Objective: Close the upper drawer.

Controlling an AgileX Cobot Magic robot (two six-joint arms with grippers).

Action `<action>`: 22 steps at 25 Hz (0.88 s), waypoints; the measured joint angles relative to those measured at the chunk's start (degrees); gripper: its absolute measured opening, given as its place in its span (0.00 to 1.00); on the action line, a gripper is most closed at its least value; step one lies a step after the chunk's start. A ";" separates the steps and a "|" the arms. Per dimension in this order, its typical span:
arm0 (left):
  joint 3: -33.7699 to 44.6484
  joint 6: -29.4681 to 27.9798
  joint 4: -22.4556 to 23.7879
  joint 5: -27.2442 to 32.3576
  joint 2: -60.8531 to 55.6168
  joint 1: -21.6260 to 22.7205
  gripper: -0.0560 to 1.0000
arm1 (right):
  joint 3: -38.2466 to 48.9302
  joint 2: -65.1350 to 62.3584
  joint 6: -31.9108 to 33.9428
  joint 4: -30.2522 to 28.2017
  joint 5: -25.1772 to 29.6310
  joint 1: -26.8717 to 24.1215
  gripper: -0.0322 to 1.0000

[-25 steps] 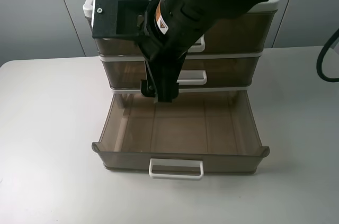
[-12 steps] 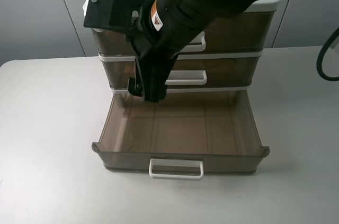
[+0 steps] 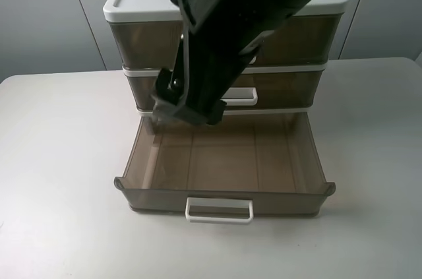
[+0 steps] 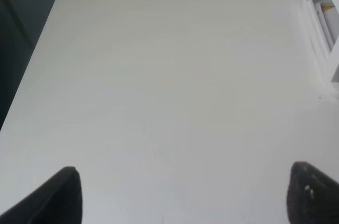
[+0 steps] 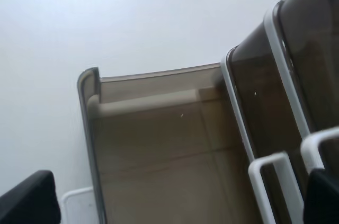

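The upper drawer (image 3: 142, 45) is the tall smoky brown one at the top of the white-framed cabinet. Its front stands about level with the middle drawer's front (image 3: 290, 88), and my arm hides most of its handle. In the right wrist view the upper drawer (image 5: 312, 49) shows beside the middle one, with a bit of its white handle (image 5: 318, 144). My right gripper (image 3: 188, 109) reaches across in front of the middle drawer, above the back of the pulled-out bottom drawer. It is open and empty in its wrist view (image 5: 177, 195). My left gripper (image 4: 188, 195) is open over bare table.
The long bottom drawer (image 3: 224, 160) is pulled far out and empty, its white handle (image 3: 219, 210) toward the table's front. The middle drawer's handle (image 3: 241, 96) shows beside my arm. The grey table (image 3: 59, 160) lies on both sides of the cabinet.
My right arm has swung left and up toward the camera, and now covers more of the cabinet's middle. The gripper end has hardly shifted sideways. The drawers have not moved.
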 joint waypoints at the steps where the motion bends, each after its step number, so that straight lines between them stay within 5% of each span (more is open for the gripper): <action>1: 0.00 0.00 0.00 0.00 0.00 0.00 0.75 | 0.00 -2.09 0.70 0.23 1.73 -0.24 0.71; 10: 0.00 0.00 0.00 0.00 0.00 0.00 0.75 | 5.69 -21.57 6.81 -0.03 19.75 -6.27 0.71; 22: 0.00 -0.11 0.00 0.00 0.00 0.00 0.75 | 26.38 -51.69 17.31 2.23 22.22 -6.36 0.71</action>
